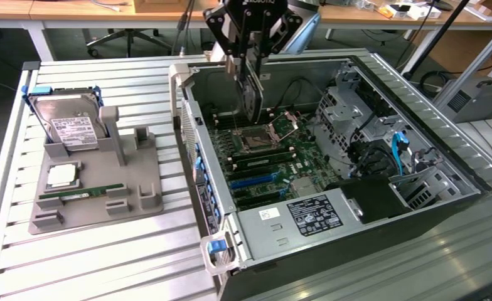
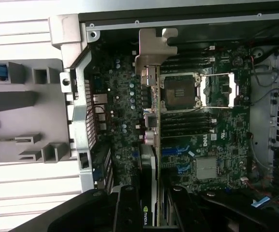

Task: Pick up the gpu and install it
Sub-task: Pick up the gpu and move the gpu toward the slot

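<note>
Black on its broad face, the gpu (image 1: 253, 97) hangs on edge from the gripper (image 1: 250, 63), inside the open top of the computer case (image 1: 189, 125). The jaws stand partly closed and clamp the card's upper edge, one finger on each flat face. No gap shows at the pads.

Key relation: the card sits directly below the hand, long axis roughly level and reaching out sideways from the fingers. The silvery bracket (image 2: 151, 50) is at the outer end, the end farthest from the fingers. That end hovers high above the motherboard (image 1: 267, 169), over the CPU socket (image 1: 255, 139) and clear of it. The blue expansion slots (image 1: 253, 182) lie farther along the board, toward the power supply (image 1: 313, 213) and well apart from the card. My read is that the card is neither over the slots nor lined up with them, so the install is not done.

In the wrist view the gpu (image 2: 150, 169) is seen edge-on as a thin strip running away from the gripper (image 2: 154, 195). It passes just beside the CPU socket (image 2: 173, 92), and the blue expansion slots (image 2: 170, 151) are on that same side.

Look: thin, flat, rectangular, with a small green logo on the face near the fingers. The bracket has a bent tab at its tip. I cannot tell the colour of the other face.

On the exterior view's left, the hard drive (image 1: 70, 125) and memory stick (image 1: 83, 192) sit in the grey fixture (image 1: 95, 213), untouched.
</note>
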You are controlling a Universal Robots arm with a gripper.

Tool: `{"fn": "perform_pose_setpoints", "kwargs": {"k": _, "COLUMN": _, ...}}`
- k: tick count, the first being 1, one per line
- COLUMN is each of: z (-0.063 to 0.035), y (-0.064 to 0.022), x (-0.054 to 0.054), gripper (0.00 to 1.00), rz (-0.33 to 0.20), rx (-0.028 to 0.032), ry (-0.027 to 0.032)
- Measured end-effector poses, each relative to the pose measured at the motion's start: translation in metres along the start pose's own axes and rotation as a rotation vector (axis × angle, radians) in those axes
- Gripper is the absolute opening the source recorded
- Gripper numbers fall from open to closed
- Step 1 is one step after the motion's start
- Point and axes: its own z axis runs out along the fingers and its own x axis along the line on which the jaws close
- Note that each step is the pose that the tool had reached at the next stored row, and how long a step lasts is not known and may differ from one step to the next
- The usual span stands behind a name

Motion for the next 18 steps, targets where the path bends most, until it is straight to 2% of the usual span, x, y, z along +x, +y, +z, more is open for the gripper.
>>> {"fn": "perform_pose_setpoints", "kwargs": {"k": 18, "z": 0.0040, "y": 0.0009, "x": -0.0073, "gripper": 0.27, "rz": -0.001, "rx": 0.0196, "ry": -0.0015}}
